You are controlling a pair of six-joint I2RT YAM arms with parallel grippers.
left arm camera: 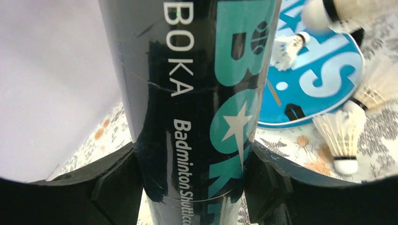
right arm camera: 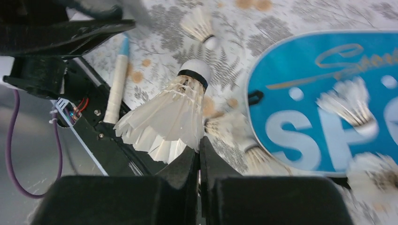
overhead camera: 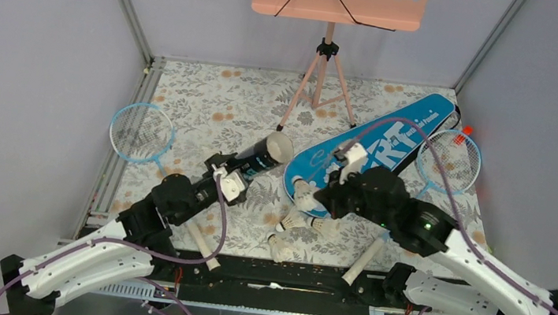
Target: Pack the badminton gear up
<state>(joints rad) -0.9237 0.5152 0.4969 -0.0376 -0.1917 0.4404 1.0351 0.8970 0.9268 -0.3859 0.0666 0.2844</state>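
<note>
My left gripper [left arm camera: 195, 159] is shut on the black tube [left arm camera: 197, 93], which is lettered in teal and white; in the top view the tube [overhead camera: 260, 158] tilts with its open end toward the blue SPORT bag [overhead camera: 388, 142]. My right gripper [right arm camera: 199, 143] is shut on the feather edge of a white shuttlecock [right arm camera: 164, 122], held above the mat near the bag's near end [right arm camera: 328, 93]. Other shuttlecocks [overhead camera: 292, 221] lie loose in front of the bag. One racket [overhead camera: 141, 132] lies at the left, the other [overhead camera: 450, 157] at the right beside the bag.
A pink tripod stand [overhead camera: 325, 60] stands at the back middle. Both white racket handles [overhead camera: 202, 248] reach the near table edge, by the arm bases. Grey walls close in the left, right and back. A shuttlecock [left arm camera: 342, 136] lies right of the tube.
</note>
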